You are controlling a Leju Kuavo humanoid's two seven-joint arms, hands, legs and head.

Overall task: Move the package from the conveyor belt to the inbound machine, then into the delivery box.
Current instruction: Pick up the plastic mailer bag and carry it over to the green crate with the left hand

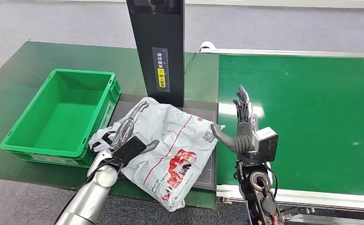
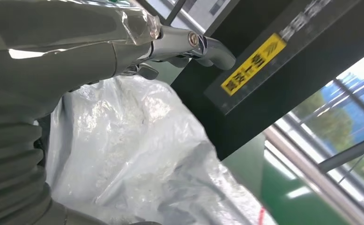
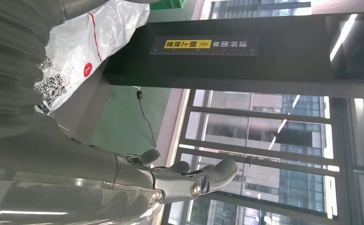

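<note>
grey carpet runs behind a dark green desk (image 1: 11,65) on the left and a bright green conveyor belt (image 1: 311,117) on the right, the two meeting near the middle of the head view. at that junction stands the inbound machine (image 1: 159,47), a tall black column with a yellow label, rising from a flat black base plate (image 1: 211,159). the package (image 1: 170,150), a grey-white plastic mailer with red print and a qr code, lies across that base plate just near of the column; its near corner hangs past the desk's near edge. left of the plate, on the desk, sits the delivery box (image 1: 63,117), a green crate with open top, nothing visible inside it.

the left hand (image 1: 123,136) rests over the left end of the package, fingers stretched out along the crumpled plastic; the left wrist view shows the fingers extended above the bag, and whether they actually pinch the film cannot be told. the right hand (image 1: 241,129) stands upright at the right edge of the package, over the seam between plate and belt, fingers spread and pointing up, thumb reaching toward the bag, holding nothing. in the right wrist view the fingers (image 3: 189,176) hang apart in the air.
</note>
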